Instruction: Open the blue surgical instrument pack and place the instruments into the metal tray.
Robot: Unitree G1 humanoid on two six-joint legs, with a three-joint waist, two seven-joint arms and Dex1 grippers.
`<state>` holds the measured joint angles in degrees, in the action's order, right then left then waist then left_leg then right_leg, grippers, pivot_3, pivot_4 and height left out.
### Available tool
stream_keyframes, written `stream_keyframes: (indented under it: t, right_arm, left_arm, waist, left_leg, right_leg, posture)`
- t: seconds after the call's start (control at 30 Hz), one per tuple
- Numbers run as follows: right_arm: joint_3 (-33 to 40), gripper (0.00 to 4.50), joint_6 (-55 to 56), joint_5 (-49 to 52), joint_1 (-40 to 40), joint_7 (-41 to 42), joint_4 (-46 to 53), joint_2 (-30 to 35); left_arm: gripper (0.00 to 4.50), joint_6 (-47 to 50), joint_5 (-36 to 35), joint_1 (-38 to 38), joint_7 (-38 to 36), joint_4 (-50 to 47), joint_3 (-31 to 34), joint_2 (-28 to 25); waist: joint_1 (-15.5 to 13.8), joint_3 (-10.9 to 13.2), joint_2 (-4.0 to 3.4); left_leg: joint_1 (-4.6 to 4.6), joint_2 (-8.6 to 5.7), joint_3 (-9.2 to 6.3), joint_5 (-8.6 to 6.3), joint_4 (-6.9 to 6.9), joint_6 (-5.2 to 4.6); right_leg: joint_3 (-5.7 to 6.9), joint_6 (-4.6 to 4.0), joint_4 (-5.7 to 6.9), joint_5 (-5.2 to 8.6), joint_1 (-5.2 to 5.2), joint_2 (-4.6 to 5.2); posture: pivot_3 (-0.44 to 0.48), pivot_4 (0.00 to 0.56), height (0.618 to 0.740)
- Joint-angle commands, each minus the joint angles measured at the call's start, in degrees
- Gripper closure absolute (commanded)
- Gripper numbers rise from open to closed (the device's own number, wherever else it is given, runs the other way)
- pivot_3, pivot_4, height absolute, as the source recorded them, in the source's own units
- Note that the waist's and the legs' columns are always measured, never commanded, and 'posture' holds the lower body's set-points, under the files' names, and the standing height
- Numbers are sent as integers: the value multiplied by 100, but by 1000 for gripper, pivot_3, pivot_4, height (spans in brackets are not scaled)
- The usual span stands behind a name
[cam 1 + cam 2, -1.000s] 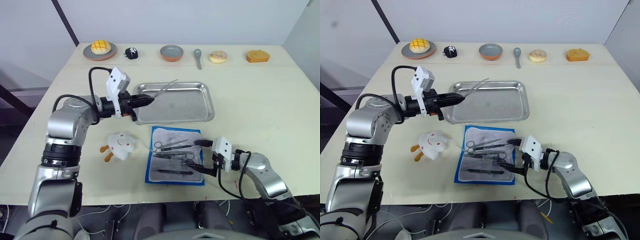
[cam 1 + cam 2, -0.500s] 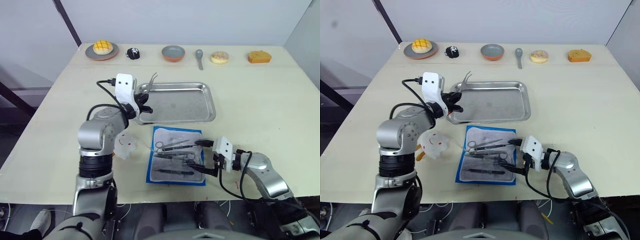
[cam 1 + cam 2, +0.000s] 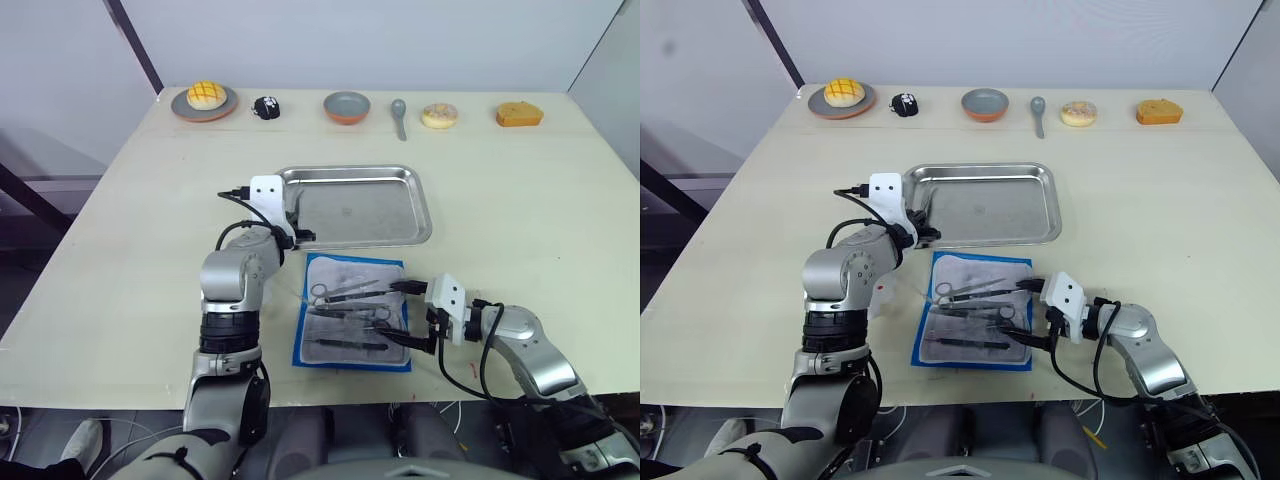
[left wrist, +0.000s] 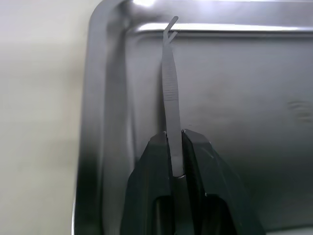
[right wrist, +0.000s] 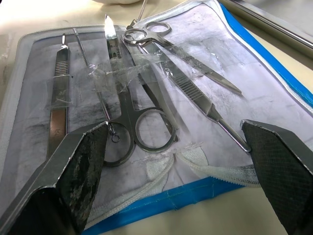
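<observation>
my left gripper (image 4: 175, 147) is clamped on a thin pair of tweezers (image 4: 169, 83), held over the left end of the metal tray (image 3: 410, 210). in the wrist view the tweezers run out from between my fingers w/ the forked tip close to the tray's corner wall; can't tell if the tip touches the floor or just hangs above it.

the blue surgical instrument pack (image 3: 302, 352) lies open just near-side of the tray, pale lining up. rest of the instruments (image 5: 146, 93) sit on it: ring-handled scissors, forceps, a flat handle, a thin probe, some under clear tape strips. my right gripper (image 5: 173, 147) hovers at the pack's right edge, fingers wide apart, holding nothing.

step in hand, i reckon: set the tweezers down in the tray. to do it well, lower till the tweezers lie almost flat on the tray floor, keep the tip inside the rim so it doesn't ride up the wall, then part the fingers slowly & lift straight off so the thing doesn't flick out. prob better a bit further right, away from the corner, leaving room for the others.

risk: tip catching the rim, or the tweezers sticking to one pad on release. next picks look harder bc of that tape.
</observation>
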<state>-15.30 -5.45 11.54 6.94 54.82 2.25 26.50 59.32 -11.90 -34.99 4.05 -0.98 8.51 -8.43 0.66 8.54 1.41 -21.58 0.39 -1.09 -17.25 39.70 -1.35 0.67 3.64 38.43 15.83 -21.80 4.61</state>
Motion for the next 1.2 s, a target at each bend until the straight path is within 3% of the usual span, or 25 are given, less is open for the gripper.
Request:
stream_keyframes:
  t: [0.03, 0.3, 0.33, 0.47, 0.83, 1.0, 1.2]
  right_arm:
    - [-344, 0, -297, -405, -304, -99, -604, 59]
    - [-355, 0, -273, -417, -306, -129, -609, 50]
    - [-356, 0, -269, -417, -305, -129, -613, 49]
    - [-364, 0, -253, -421, -312, -136, -616, 42]
    - [-376, 0, -210, -417, -309, -161, -656, 26]
    - [-375, 0, -195, -414, -295, -164, -687, 2]
    - [-375, 0, -191, -415, -282, -163, -710, -21]
  left_arm:
    - [4474, -194, 87, -70, 27, -7, -25, 69]
    - [4474, -285, 214, -112, 34, 116, 14, 133]
    - [3588, -285, 219, -111, 21, 113, 6, 124]
    - [2091, -237, 241, -89, 28, 66, -8, 138]
    - [2091, -608, 298, -206, -179, -165, -137, 81]
    - [2091, -1093, 130, -293, -874, -266, -340, -142]
    - [2091, -1660, -346, -146, -2314, -359, -449, -688]
  waist:
    - [0, 0, 0]
    - [3, -15, -5]
    - [3, -15, -5]
    - [6, -16, -5]
    - [10, -16, -6]
    - [11, -16, -6]
    - [20, -17, -9]
  left_leg:
    - [1, -1, -1, 1, -3, 3]
    - [14, -2, -19, 13, -41, 22]
    - [14, -2, -20, 13, -42, 22]
    - [13, -2, -23, 14, -43, 23]
    - [13, -4, -36, 18, -51, 31]
    - [12, -4, -37, 20, -51, 34]
    - [13, -3, -37, 21, -54, 36]
  right_leg:
    - [1, -1, -2, -1, 2, 1]
    - [5, -12, -38, -9, 19, 0]
    - [5, -12, -38, -9, 19, 0]
    - [7, -12, -40, -10, 19, 0]
    - [8, -15, -45, -11, 18, -4]
    - [8, -16, -46, -12, 18, -4]
    - [8, -18, -47, -12, 17, -6]
  posture:
    - [0, 150, 732]
    - [0, 150, 732]
    - [0, 150, 732]
    - [0, 150, 732]
    - [0, 150, 732]
    - [0, 150, 732]
    - [0, 150, 732]
